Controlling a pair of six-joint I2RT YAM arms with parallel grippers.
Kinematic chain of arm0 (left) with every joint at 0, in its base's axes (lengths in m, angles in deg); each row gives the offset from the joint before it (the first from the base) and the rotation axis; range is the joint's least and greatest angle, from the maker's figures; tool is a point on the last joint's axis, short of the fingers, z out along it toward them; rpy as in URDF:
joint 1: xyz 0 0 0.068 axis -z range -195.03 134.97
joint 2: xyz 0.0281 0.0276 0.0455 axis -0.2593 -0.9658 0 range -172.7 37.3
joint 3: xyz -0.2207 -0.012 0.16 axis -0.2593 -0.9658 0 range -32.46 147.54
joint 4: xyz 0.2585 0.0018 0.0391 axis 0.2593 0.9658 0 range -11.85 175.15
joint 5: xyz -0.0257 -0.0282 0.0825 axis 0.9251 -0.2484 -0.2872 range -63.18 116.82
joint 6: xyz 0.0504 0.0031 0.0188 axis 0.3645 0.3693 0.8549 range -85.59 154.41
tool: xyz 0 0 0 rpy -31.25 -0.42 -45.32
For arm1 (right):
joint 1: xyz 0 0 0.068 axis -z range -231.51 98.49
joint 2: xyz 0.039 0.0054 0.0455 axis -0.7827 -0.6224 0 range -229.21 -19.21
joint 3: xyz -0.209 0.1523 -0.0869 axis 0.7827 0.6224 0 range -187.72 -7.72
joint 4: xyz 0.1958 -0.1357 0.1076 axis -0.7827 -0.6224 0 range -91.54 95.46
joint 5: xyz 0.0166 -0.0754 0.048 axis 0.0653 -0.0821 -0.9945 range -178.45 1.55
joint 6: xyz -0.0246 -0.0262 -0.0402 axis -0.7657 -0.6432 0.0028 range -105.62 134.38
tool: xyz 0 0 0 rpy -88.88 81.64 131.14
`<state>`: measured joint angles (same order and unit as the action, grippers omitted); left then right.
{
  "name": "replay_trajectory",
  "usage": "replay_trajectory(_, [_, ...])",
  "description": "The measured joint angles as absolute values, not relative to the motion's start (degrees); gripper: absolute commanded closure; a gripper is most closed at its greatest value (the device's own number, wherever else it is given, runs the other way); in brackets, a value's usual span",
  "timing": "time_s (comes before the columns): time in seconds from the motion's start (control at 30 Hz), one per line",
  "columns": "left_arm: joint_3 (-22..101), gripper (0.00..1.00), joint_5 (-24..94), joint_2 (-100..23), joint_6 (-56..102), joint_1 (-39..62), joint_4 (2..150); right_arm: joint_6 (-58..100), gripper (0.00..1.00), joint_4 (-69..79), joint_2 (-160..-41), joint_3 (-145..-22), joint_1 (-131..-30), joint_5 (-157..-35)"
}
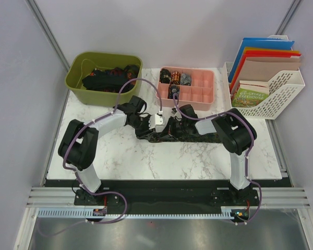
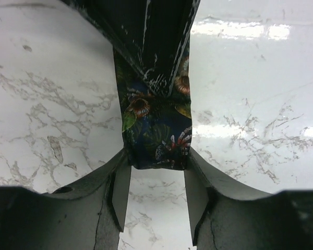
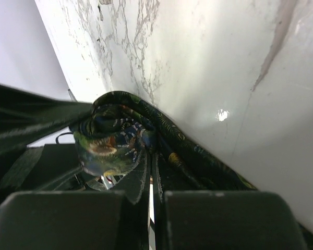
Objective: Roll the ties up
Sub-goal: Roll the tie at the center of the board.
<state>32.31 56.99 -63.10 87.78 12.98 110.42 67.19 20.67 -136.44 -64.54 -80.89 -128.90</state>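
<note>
Necktie (image 1: 183, 136) lay on the marble table (image 1: 161, 164), its flat part pinched in the clamped right gripper (image 3: 150, 179), while the left gripper (image 2: 156, 160), jaws apart, straddled its rolled end.

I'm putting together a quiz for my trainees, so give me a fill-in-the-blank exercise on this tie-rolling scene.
1. Finished rolled ties sit in the ___ plastic compartment tray.
2. The green plastic bin stands at the far ___ corner of the marble table.
3. The rolled-up end of the patterned dark fabric necktie is at the ___ gripper.
Missing words: pink, left, left.
</note>
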Motion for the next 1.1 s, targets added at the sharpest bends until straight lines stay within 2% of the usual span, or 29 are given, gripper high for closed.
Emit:
replay_trajectory(0.37, [38.7, 0.51, 57.0, -68.1, 82.0, 18.5, 109.7, 68.6, 1.00, 21.5, -136.7, -64.3, -80.9, -129.0])
replay_trajectory(0.63, [43.3, 0.57, 54.3, -72.2, 78.8, 20.5, 112.5, 71.6, 1.00, 25.4, -136.7, -62.4, -80.5, -129.2])
replay_trajectory(0.9, [41.8, 0.61, 51.4, -72.2, 78.9, 21.5, 110.5, 73.6, 0.91, 27.5, -136.6, -61.0, -79.1, -130.2])
replay_trajectory(1.1, [42.7, 0.62, 50.6, -73.2, 78.9, 22.4, 109.3, 74.2, 0.92, 27.3, -135.7, -59.9, -77.9, -130.1])
